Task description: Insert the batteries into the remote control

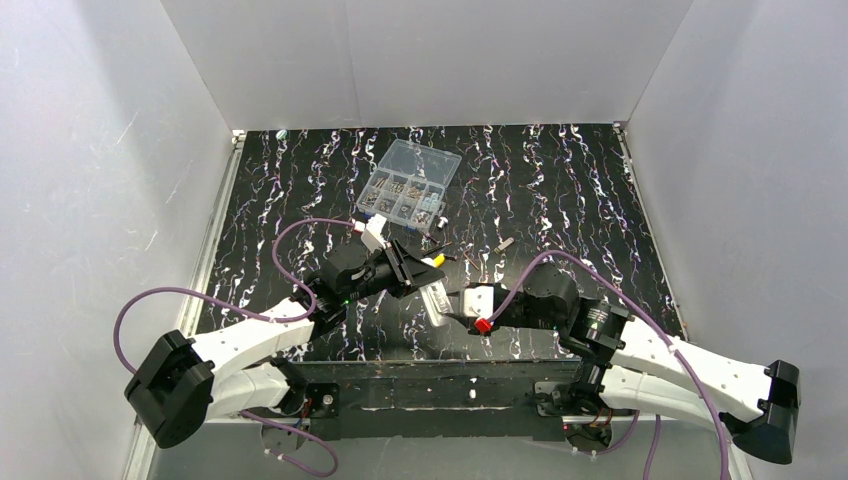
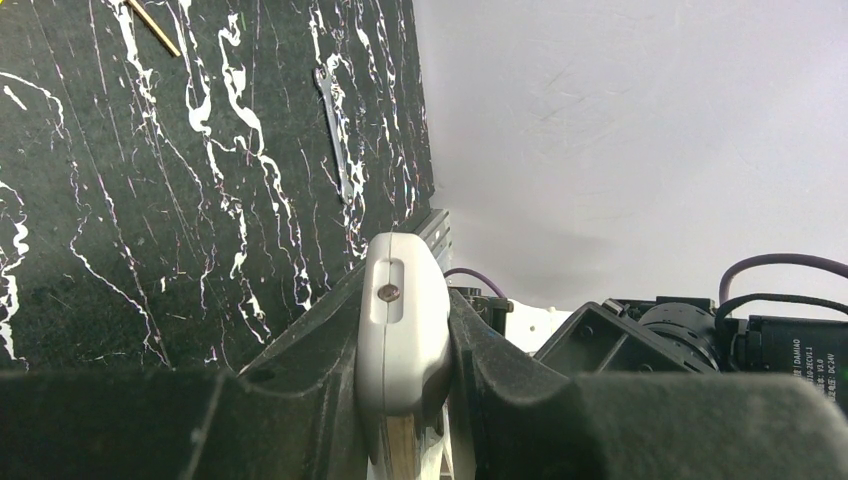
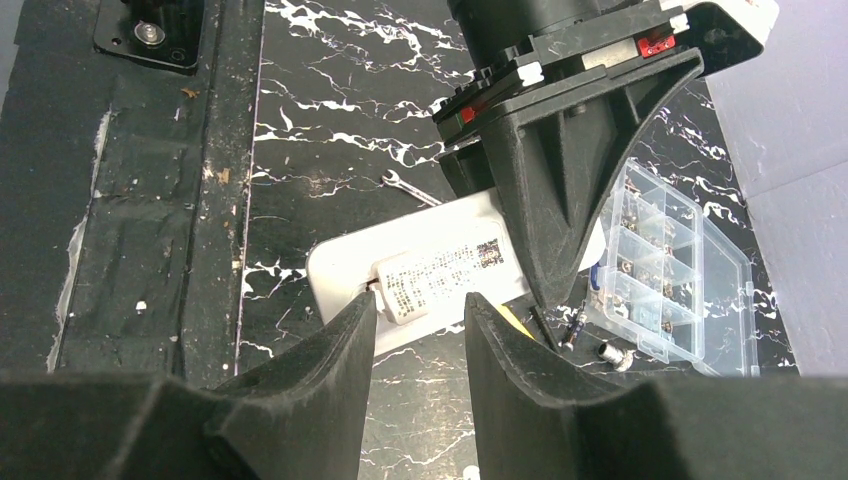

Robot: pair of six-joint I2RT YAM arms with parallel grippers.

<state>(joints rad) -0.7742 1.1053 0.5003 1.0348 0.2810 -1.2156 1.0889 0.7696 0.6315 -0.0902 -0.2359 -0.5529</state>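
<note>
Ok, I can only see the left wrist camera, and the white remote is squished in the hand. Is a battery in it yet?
Observer: The right wrist view shows a printed label panel on the back of the remote, but no battery.
Operator: Where's the other hand?
Observer: The right hand is right at that panel, with its fingers apart.
Operator: Any other stuff around?
Observer: A clear parts box sits farther back on the table, beyond the remote.
</note>
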